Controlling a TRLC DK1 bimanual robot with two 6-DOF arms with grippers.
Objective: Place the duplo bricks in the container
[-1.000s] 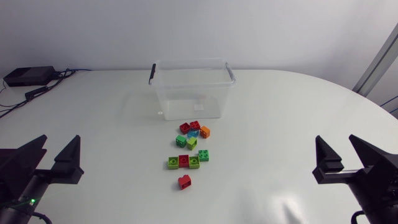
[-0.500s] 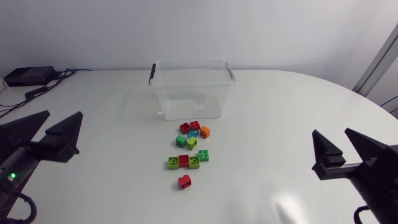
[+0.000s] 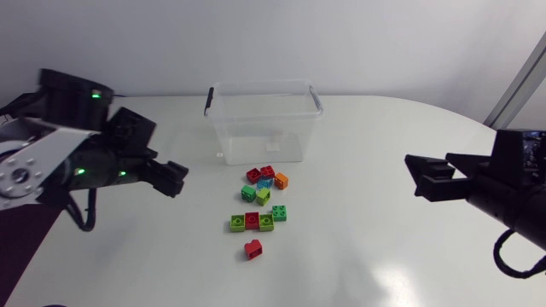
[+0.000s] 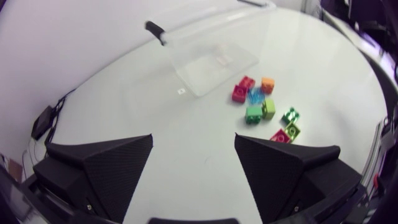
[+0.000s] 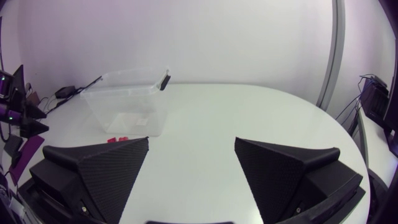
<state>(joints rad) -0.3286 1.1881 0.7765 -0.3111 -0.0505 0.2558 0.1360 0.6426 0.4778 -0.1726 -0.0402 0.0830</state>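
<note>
Presently: container (image 3: pixel 263 119), clear, upright, near the table's (image 3: pixel 375 145) far edge. Bricks (image 3: pixel 261 198), red, green, blue and orange, loose just before the container; one red brick (image 3: pixel 252 249) apart, nearer the front edge. Left gripper (image 4: pixel 193 140): fingers spread wide, holding nothing. Right gripper (image 5: pixel 191 140): likewise.

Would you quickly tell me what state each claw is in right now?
Left claw: open, holding nothing.
Right claw: open, holding nothing.
</note>
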